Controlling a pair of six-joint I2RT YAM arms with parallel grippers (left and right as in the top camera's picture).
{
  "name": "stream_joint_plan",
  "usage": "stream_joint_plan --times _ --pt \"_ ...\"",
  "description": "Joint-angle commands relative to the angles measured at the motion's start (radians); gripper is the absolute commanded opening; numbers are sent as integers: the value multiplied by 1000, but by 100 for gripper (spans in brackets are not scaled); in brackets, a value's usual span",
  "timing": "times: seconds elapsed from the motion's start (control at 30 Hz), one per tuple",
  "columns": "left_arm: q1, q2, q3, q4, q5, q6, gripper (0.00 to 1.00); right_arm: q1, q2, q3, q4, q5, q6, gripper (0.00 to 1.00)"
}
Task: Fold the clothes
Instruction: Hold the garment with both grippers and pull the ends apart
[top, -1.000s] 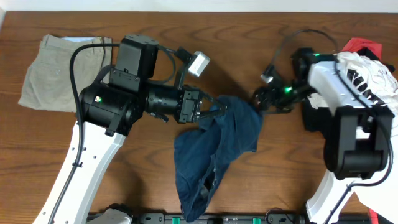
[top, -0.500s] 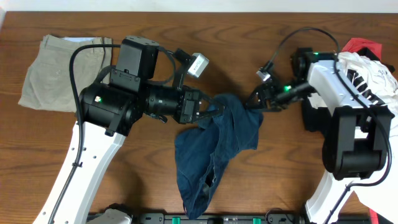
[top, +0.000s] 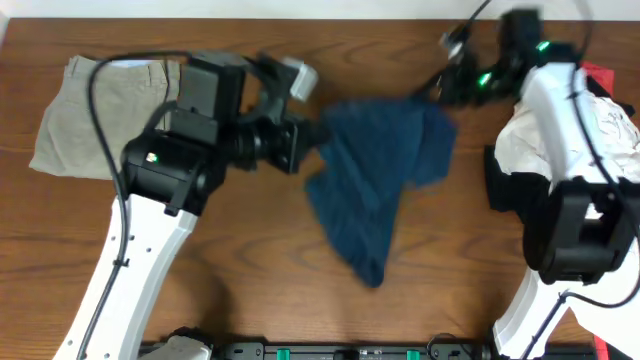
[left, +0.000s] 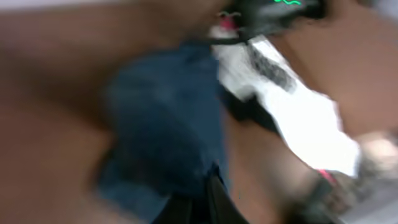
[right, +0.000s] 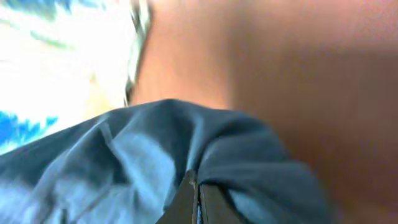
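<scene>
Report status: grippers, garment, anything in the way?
Left gripper and right gripper shut on navy trousers, stretched between them. Khaki trousers far left, white shirt far right; neither in the way.

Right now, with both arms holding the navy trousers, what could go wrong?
1. The right jaws pinch only a small fold of the dark navy-blue fabric trousers; all views are motion-blurred, so a slip seems possible.
2. The trousers taper to a bunched lower corner, so they may land creased.
3. The right arm works close beside the white black-lettered shirt and could snag it.
</scene>
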Motion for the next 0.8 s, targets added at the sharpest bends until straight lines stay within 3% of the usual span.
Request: stream_joint_plan --times 0.0,0.07,0.17,0.3,0.4,0.5,0.67,0.77 --pt "108 -1 31 116 -174 13 6 -40 -17 226 -36 25 116 1" --pt "183 -1 31 196 -139 -40 6 -54 -17 327 -114 104 130 1" --pt "267 -1 31 228 52 -85 6 -66 -17 450 -372 354 130 1" --pt "262 -1 31 45 220 -88 6 -63 -16 467 -673 738 130 2" --pt "214 4 18 -204 214 -24 6 -53 -50 319 -673 789 69 15" --pt "168 8 -13 -359 208 33 6 -52 -53 227 -668 798 40 28" --pt "106 11 -66 -487 199 137 6 -53 -52 124 -600 825 60 25" --pt "76 11 -104 -557 114 148 6 -43 -52 122 -583 793 60 31"
